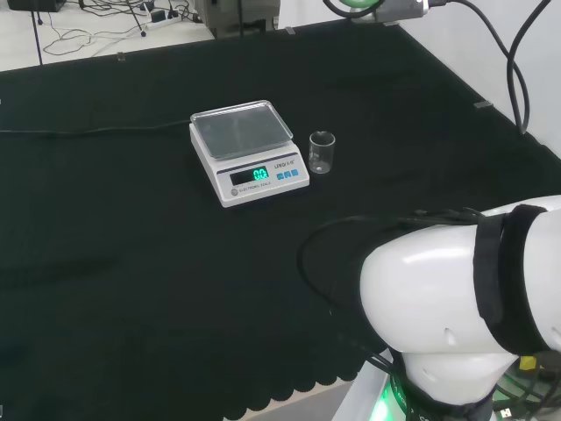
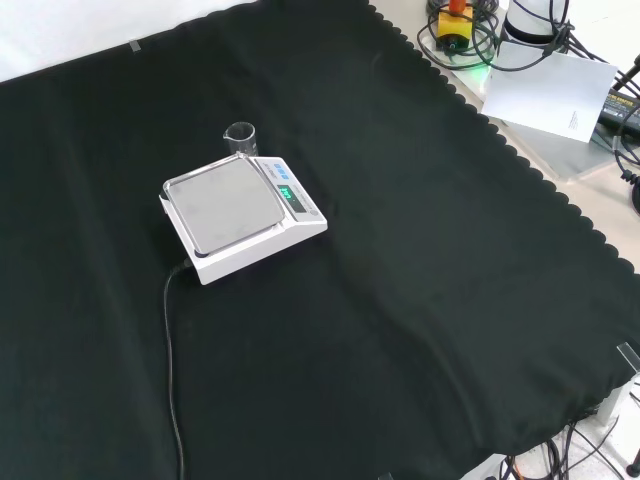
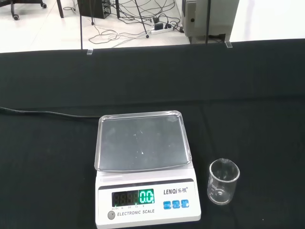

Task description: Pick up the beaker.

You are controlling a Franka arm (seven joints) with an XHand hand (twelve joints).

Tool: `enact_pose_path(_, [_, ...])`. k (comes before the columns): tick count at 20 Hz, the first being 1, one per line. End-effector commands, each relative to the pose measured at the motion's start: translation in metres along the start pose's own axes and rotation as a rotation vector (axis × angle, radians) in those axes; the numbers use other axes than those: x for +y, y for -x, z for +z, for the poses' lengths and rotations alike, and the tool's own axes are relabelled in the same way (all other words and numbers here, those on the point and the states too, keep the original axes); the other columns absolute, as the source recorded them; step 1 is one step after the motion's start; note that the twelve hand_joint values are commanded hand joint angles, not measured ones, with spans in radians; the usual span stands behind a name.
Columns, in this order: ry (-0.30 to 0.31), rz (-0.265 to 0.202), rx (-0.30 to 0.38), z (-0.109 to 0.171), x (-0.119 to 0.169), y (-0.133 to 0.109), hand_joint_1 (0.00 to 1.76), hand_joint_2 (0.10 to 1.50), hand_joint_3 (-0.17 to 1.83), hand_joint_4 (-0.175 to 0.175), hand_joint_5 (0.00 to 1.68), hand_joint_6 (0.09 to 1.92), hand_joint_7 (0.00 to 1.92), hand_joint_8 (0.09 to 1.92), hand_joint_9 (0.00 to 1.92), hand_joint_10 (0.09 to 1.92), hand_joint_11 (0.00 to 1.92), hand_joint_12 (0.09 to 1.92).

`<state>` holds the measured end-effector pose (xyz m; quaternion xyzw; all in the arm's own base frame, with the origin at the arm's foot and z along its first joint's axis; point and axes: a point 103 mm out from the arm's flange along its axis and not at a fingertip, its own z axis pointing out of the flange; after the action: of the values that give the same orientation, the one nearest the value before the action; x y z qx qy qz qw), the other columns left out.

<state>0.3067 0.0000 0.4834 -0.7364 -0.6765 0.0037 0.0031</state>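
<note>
The arm's big white link [image 1: 456, 307] is looming nearest in the head view. The small clear glass beaker [image 1: 322, 152] is standing upright and empty on the desk [image 1: 131, 289], just beside the white electronic scale [image 1: 248, 151], far from any edge. The approach is only beginning; I cannot tell the hand's state. Next, the hand needs lowering around the beaker without knocking the scale.

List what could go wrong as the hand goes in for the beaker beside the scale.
1. The beaker stands upright on the cloth close beside the scale, so fingers closing round it may strike the scale's body or shove it.
2. It is small, clear and looks empty, so a glancing touch would likely tip it or send it rolling.
3. The scale's cable trails over the cloth; a bumped scale could drag it along.
</note>
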Motion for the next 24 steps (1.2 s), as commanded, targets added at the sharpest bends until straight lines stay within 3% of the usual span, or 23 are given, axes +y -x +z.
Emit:
enact_pose_path(1, [0.01,0.0,-0.012,0.0,0.001,0.001,0.37,0.93,0.12,0.022,0.26,0.09,0.14,0.67,0.23,0.86,0.01,1.42])
enact_pose_path(9, [-0.004,0.002,0.009,0.007,0.023,0.022,0.35,0.97,0.14,0.027,0.24,0.09,0.12,0.66,0.23,0.84,0.0,1.4])
enact_pose_path(17, [-0.093,0.029,0.033,0.05,0.064,0.051,0.35,0.97,0.14,0.026,0.24,0.09,0.12,0.66,0.23,0.84,0.0,1.4])
enact_pose_path(24, [-0.163,0.026,0.052,0.09,0.095,0.064,0.35,0.97,0.14,0.023,0.25,0.09,0.14,0.66,0.24,0.83,0.0,1.4])
